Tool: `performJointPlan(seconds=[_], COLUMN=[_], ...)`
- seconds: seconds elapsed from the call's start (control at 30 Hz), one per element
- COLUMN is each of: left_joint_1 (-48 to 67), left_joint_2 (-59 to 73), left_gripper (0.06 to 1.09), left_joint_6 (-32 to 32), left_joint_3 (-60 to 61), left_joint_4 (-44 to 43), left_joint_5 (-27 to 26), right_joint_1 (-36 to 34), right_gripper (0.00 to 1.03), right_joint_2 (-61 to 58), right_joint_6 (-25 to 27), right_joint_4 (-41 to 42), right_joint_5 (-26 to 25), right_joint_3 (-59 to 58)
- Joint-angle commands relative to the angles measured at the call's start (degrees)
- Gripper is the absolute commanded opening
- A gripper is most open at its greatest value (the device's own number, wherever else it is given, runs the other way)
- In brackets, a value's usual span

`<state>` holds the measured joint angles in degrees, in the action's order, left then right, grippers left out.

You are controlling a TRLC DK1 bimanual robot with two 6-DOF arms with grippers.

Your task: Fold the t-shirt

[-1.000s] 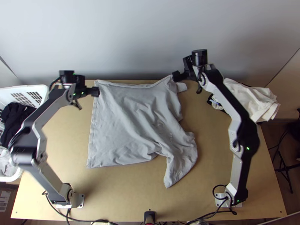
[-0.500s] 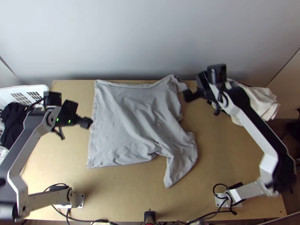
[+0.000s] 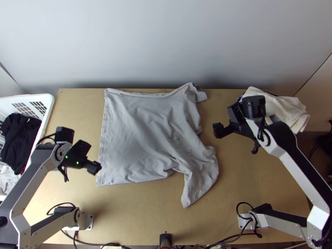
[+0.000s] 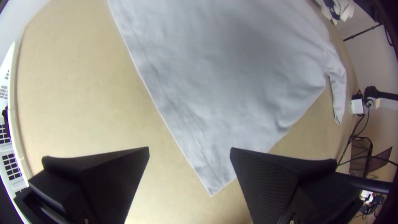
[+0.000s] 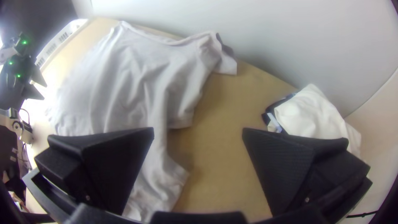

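The grey t-shirt (image 3: 145, 133) lies spread on the table, its left part fairly flat, its right part wrinkled with a piece hanging toward the near edge. My left gripper (image 3: 96, 167) is over the shirt's lower left corner region, and my right gripper (image 3: 217, 130) stands off the shirt's right side. In the left wrist view, my left gripper (image 4: 190, 153) is open, with a corner of the shirt (image 4: 232, 83) between and beyond its fingers. The right wrist view shows my right gripper (image 5: 199, 135) open, with shirt cloth (image 5: 141, 79) beyond one finger.
White cloths (image 3: 286, 110) are piled at the table's right back edge. A white basket (image 3: 46, 108) with dark clothes (image 3: 18, 141) stands at the left. Behind the table is a pale wall (image 3: 166, 41). Bare wood (image 3: 137, 211) lies in front of the shirt.
Both grippers have come away from the shirt's far edge toward the near side, the left one down along the shirt's left edge, the right one also rightward. The shirt looks nearly unchanged.
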<state>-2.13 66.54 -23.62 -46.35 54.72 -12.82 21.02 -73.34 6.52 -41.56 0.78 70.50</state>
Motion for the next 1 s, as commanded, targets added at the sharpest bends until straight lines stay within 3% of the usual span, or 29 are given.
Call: performJointPlan(seconds=[0.0, 0.33, 0.53, 0.83, 0.97], left_joint_1=[0.46, 5.38, 8.11, 8.81, 8.02], left_joint_2=[-0.71, 5.53, 8.87, 9.39, 8.25], left_gripper=[1.00, 0.88, 0.46, 0.12, 0.09], left_joint_6=[-1.08, 2.17, 2.87, 1.73, 1.64], left_joint_3=[6.53, 8.03, 8.03, 6.97, 5.48], left_joint_4=[-1.81, -3.92, -4.88, -4.36, -3.04], left_joint_5=[1.74, 1.83, 0.60, -0.54, -0.54], right_joint_1=[0.87, 2.10, 6.67, 14.49, 16.87], right_gripper=[0.99, 0.99, 0.99, 0.99, 0.99], right_joint_2=[3.73, 3.64, 3.73, 3.20, 2.33], right_joint_6=[-0.72, -0.81, -0.20, 2.97, 2.97], right_joint_4=[-1.68, -2.47, -7.04, -14.51, -15.13], right_joint_5=[1.33, 2.65, 4.85, 6.61, 8.01], right_joint_3=[-2.82, -3.09, -6.87, -18.38, -20.14])
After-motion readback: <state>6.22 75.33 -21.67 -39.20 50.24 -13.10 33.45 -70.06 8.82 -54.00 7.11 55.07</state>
